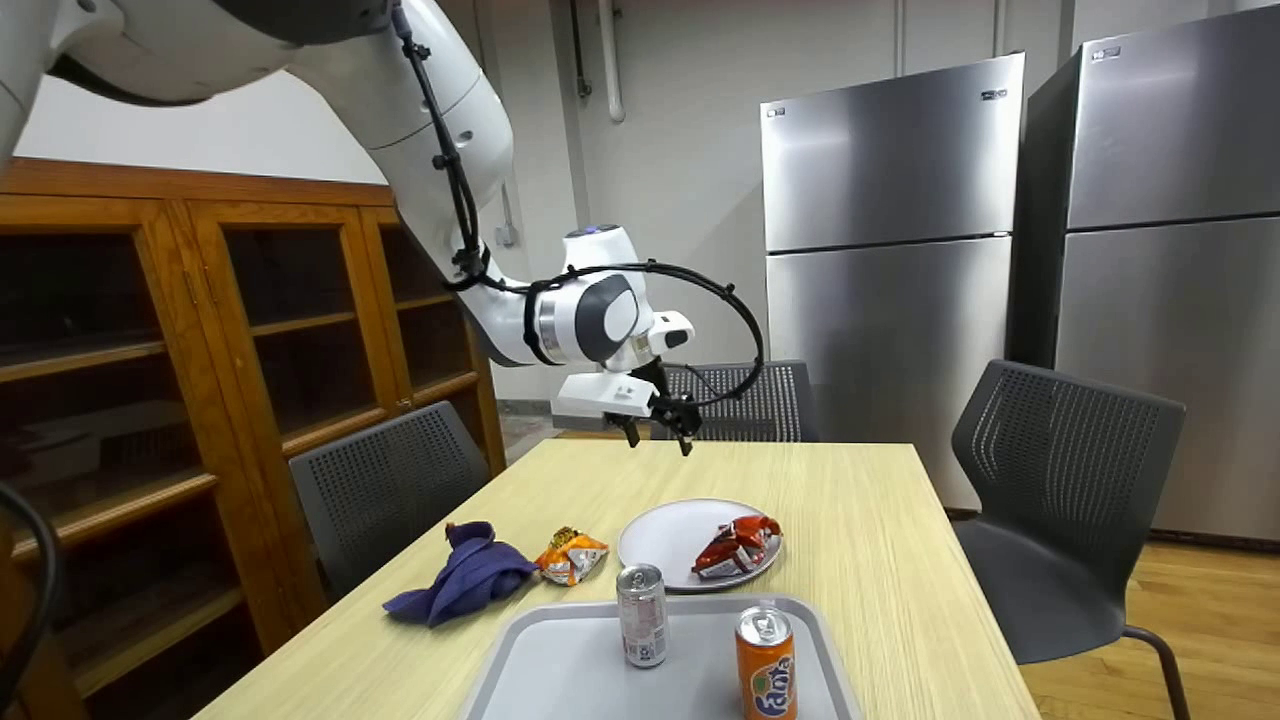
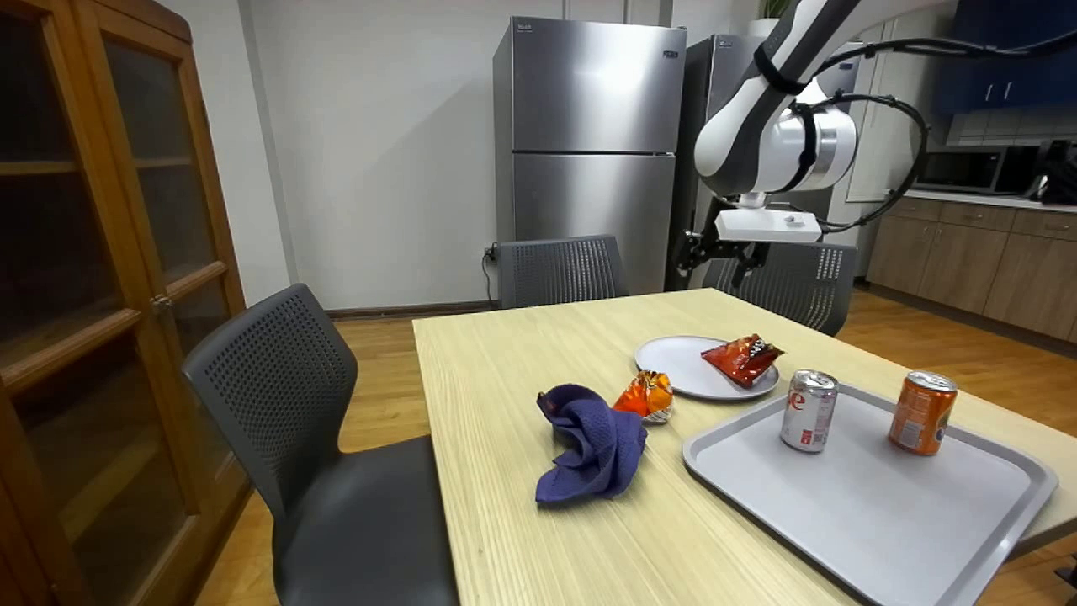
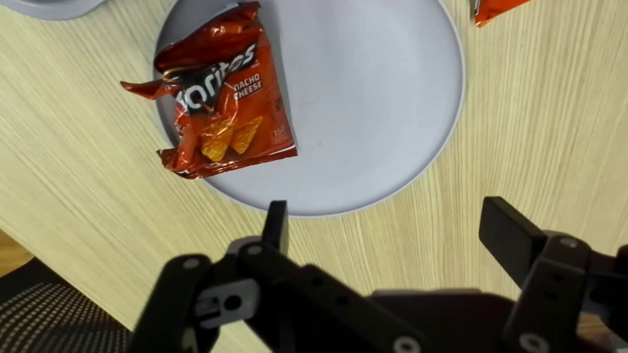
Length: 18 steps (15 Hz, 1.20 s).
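Observation:
My gripper (image 3: pixel 385 215) is open and empty, raised above the far part of the table. It also shows in both exterior views (image 1: pixel 659 443) (image 2: pixel 711 273). In the wrist view the plate's edge lies just beyond the left fingertip. The round pale grey plate (image 3: pixel 363 98) holds a crumpled red Doritos bag (image 3: pixel 235 98), which overhangs the rim. The plate (image 1: pixel 655 530) and red bag (image 2: pixel 745 360) also show outside. An orange snack bag (image 1: pixel 571 556) lies beside the plate, touching or close to a crumpled purple cloth (image 2: pixel 589 446).
A grey tray (image 2: pixel 875 513) holds an upright silver can (image 1: pixel 642 615) and an upright orange Fanta can (image 1: pixel 767 665). Dark chairs (image 1: pixel 1060 500) stand around the wooden table (image 2: pixel 496 404). A wooden cabinet (image 1: pixel 190 350) and steel refrigerators (image 1: pixel 890 200) stand beyond.

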Each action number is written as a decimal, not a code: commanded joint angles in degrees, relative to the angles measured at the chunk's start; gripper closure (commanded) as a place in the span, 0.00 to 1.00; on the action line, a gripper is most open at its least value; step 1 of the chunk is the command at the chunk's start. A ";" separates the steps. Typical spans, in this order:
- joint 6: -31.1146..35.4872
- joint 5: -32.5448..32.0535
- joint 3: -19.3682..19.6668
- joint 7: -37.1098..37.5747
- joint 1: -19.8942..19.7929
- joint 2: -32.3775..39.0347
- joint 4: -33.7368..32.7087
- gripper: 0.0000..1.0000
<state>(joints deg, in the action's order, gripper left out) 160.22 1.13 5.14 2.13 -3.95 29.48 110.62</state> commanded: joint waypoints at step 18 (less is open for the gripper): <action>-1.90 5.65 -1.23 -1.09 -8.57 10.67 -11.09 0.00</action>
<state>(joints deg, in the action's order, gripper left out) 160.10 6.10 4.30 1.03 -11.75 38.64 102.23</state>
